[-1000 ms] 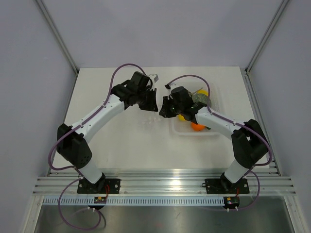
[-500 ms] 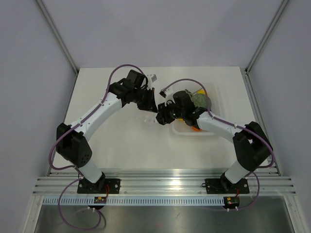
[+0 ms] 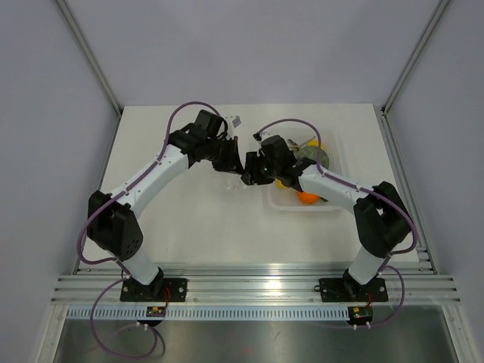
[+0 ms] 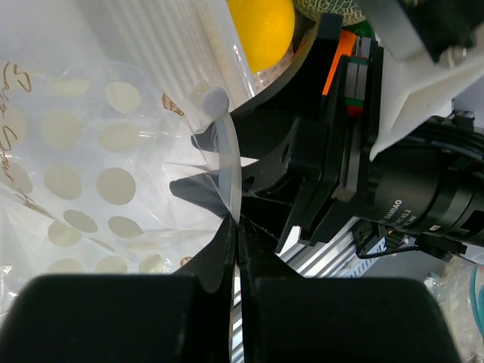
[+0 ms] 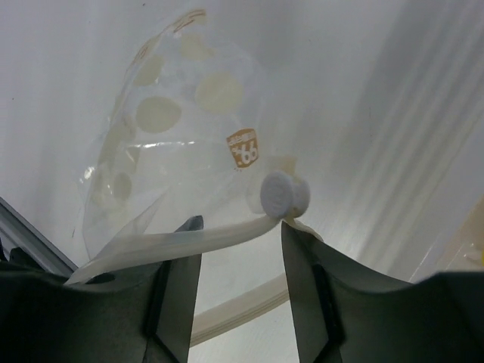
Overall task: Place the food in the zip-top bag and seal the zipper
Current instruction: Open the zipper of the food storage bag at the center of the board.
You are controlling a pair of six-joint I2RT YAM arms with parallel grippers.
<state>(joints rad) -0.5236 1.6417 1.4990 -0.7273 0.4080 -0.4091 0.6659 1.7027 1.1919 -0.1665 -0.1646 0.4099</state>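
Observation:
The zip-top bag (image 4: 91, 181) is clear with cream dots and hangs between the two arms above the table. My left gripper (image 4: 237, 236) is shut on its zipper (image 4: 229, 174) strip, just below the white slider (image 4: 211, 99). My right gripper (image 5: 240, 229) is open, and the zipper (image 5: 189, 240) strip crosses between its fingers beside the slider (image 5: 283, 195). The food, a yellow lemon (image 4: 261, 30), lies in the clear tray to the right of the bag. In the top view the left gripper (image 3: 231, 162) and right gripper (image 3: 248, 174) nearly meet, with the lemon (image 3: 283, 182) close by.
The clear tray (image 3: 302, 208) sits right of centre and also holds an orange fruit (image 3: 307, 198) and a grey-green melon (image 3: 313, 153). The right arm's black body (image 4: 408, 181) fills the right side of the left wrist view.
My right gripper has opened up at the bag's zipper edge. The left gripper has stayed shut on the bag and held it at about the same height.

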